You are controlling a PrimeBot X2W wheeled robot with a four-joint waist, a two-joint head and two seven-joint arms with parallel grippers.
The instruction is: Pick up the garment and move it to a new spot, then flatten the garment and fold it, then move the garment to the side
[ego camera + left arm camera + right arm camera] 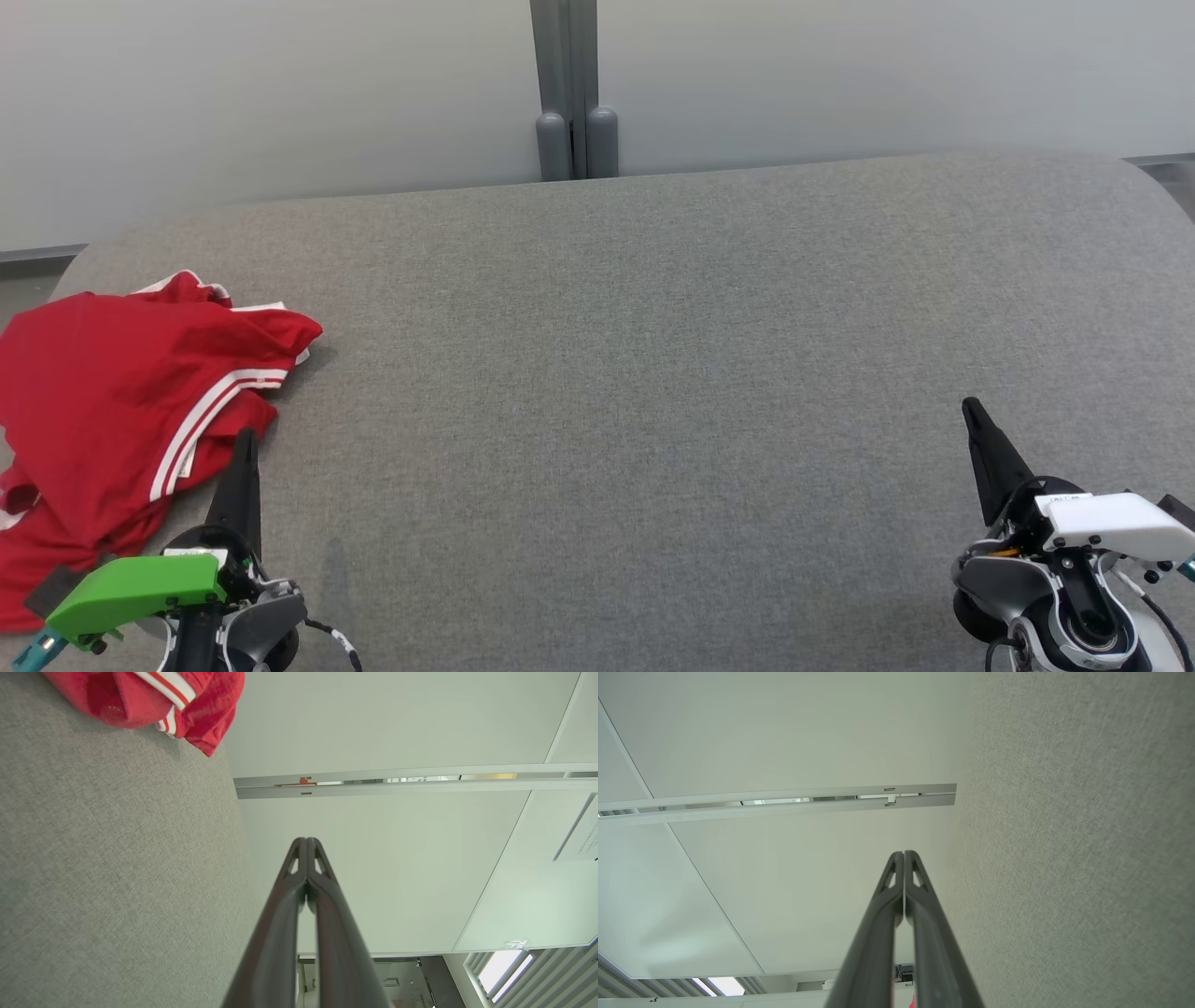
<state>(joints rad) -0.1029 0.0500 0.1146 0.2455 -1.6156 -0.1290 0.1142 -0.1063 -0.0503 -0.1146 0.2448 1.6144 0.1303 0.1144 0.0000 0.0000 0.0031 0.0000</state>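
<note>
We look over a grey woven surface (653, 373) that spreads ahead of and between the left gripper (245, 441) and the right gripper (971, 408). Past its far edge, ahead of both sets of fingertips, stands a pale panelled wall (280, 93). A grey post (566, 84) rises against it, roughly midway between the two grippers. In the left wrist view a rail (397, 783) crosses the wall beyond the fingertips, and a bright slatted window (500, 970) shows beside the fingers' base.

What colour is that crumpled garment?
Red garment with white stripes, clearest in the head view.
</note>
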